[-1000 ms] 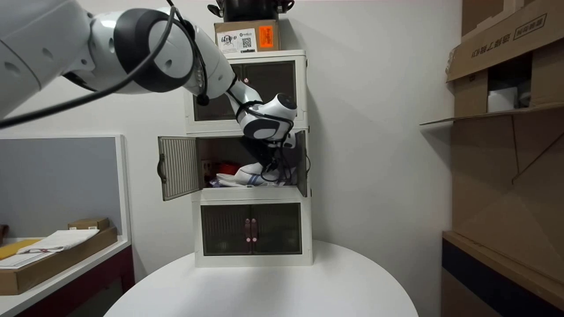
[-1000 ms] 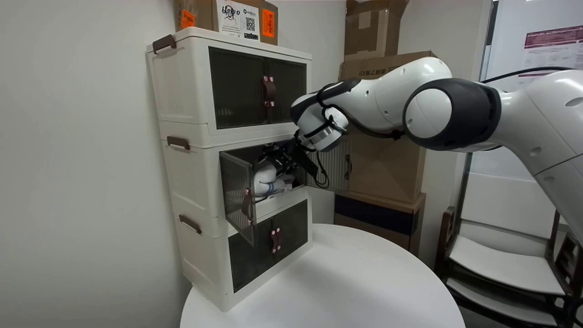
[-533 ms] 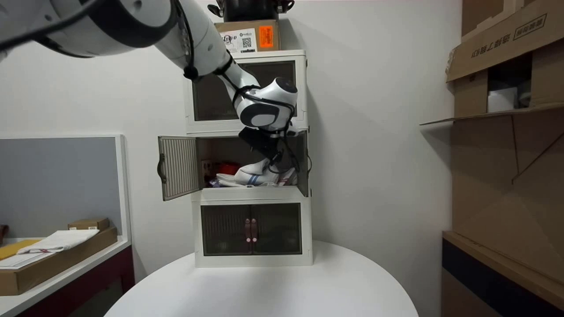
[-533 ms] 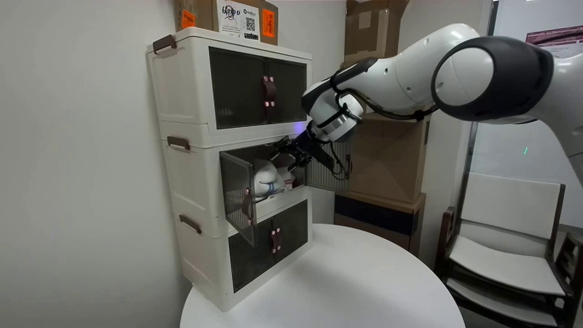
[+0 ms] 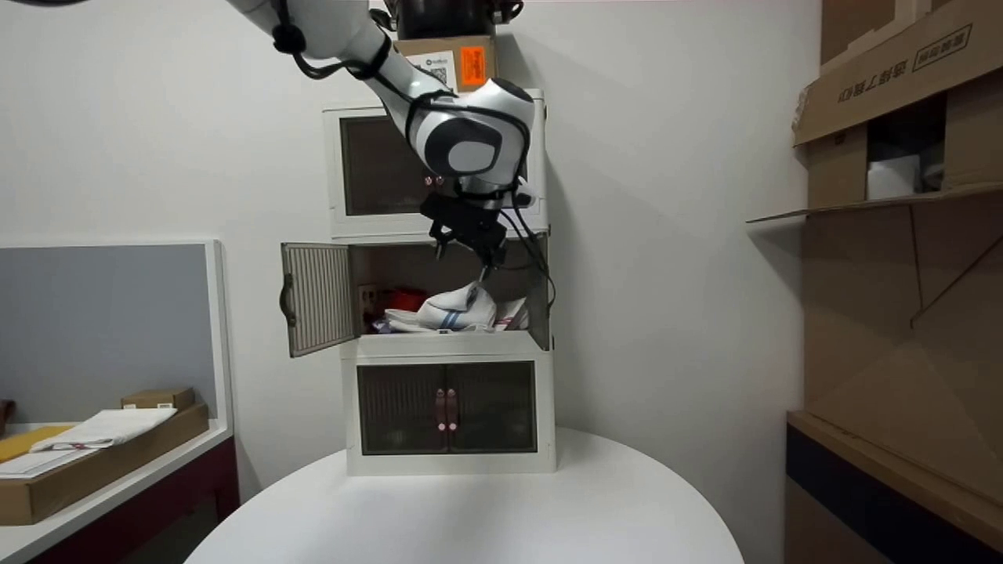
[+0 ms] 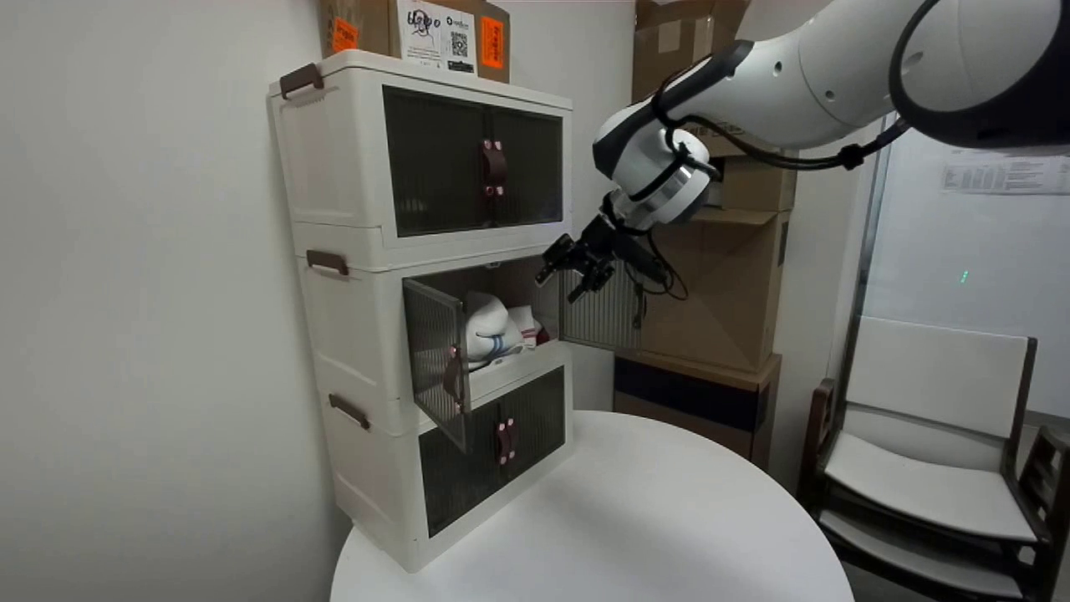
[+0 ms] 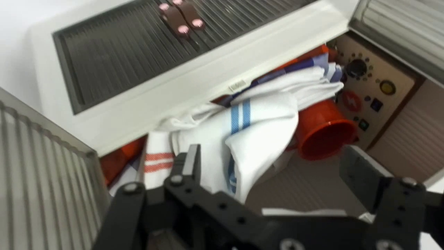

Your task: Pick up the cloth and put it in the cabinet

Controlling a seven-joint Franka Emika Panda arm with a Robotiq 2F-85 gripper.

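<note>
- white, with two blue stripes, the cloth (image 7: 256,128) lies crumpled inside the middle compartment of the cabinet (image 6: 347,334); it rests by its own weight, and one flap folds over itself, as soft fabric does when nothing holds it up
- just beside it is a red-striped cloth (image 7: 158,159), so which one the task means i cannot fully tell; i judge the blue-striped one
- on its other side is a red cup (image 7: 324,132); if they touch i cannot tell
- the gripper (image 6: 559,286) has its fingers spread wide, holding nothing, apart from the cloth, which suggests that the placing is done
- the doors (image 5: 317,298) stand swung outward, presumably to give the arm (image 5: 470,149) free way
- a cable (image 5: 536,249) hangs under the wrist and could catch on a door
</note>
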